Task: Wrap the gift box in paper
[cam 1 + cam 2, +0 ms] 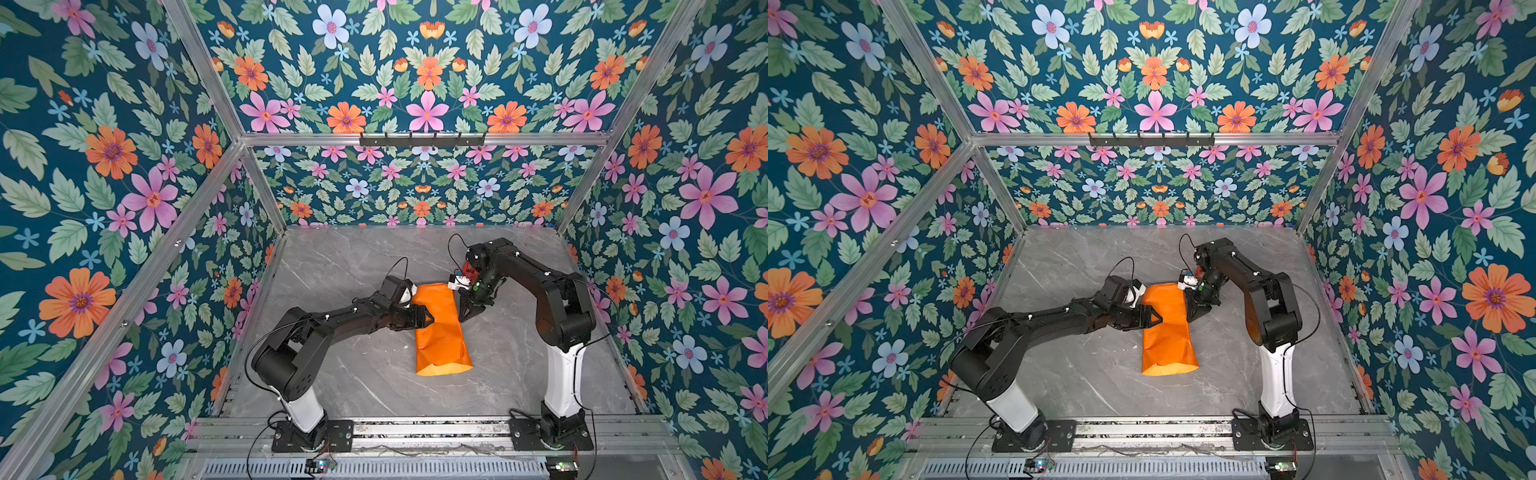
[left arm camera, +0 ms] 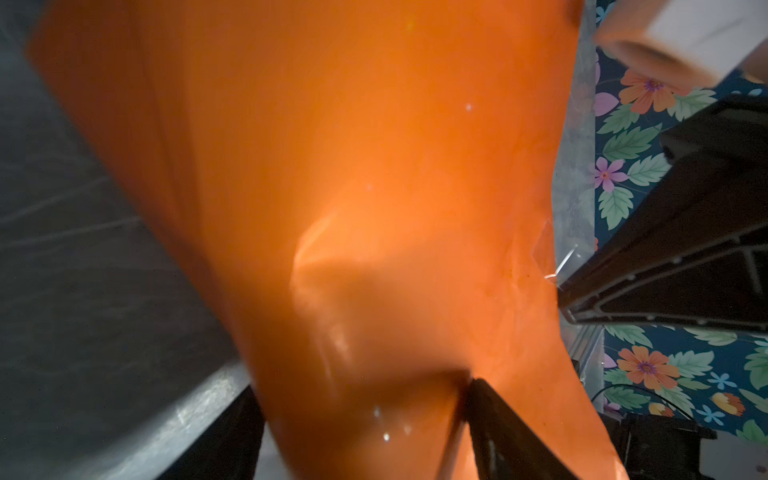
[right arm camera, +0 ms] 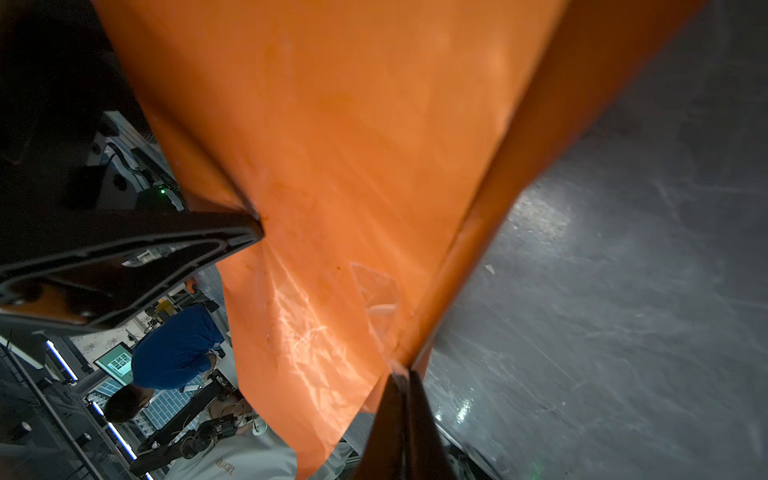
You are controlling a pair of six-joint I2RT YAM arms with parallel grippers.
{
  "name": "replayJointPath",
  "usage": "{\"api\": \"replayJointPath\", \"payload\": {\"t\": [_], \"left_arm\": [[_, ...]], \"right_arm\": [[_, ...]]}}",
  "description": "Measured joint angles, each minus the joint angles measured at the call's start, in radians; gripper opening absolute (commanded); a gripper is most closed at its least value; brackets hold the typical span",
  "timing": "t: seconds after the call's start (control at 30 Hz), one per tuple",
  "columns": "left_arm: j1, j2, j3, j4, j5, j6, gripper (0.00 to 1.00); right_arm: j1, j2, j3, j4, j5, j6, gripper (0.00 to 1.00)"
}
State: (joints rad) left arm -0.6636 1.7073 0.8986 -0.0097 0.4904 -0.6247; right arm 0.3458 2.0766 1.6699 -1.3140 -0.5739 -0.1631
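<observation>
Orange paper (image 1: 441,332) seems tubed round the hidden box; right pincer (image 3: 401,372) clamps its 2-o'clock edge, left pincer (image 1: 424,319) straddles 10 o'clock, grip unclear. Next: fold open ends.

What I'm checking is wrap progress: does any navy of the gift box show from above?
No: in both top views the paper forms an all-orange bundle, with no navy surface showing.
</observation>
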Motion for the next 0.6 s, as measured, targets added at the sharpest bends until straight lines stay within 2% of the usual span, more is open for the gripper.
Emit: {"api": "replayJointPath", "payload": {"t": [0.13, 0.6], "left_arm": [[0.000, 0.000, 0.000, 0.000, 0.000, 0.000, 0.77], [0.001, 0.002, -0.001, 0.001, 0.000, 0.000, 0.77]], "right_arm": [[-0.001, 0.014, 0.016, -0.011, 0.003, 0.000, 0.01], [-0.003, 0.010, 0.002, -0.010, 0.034, 0.004, 0.22]]}}
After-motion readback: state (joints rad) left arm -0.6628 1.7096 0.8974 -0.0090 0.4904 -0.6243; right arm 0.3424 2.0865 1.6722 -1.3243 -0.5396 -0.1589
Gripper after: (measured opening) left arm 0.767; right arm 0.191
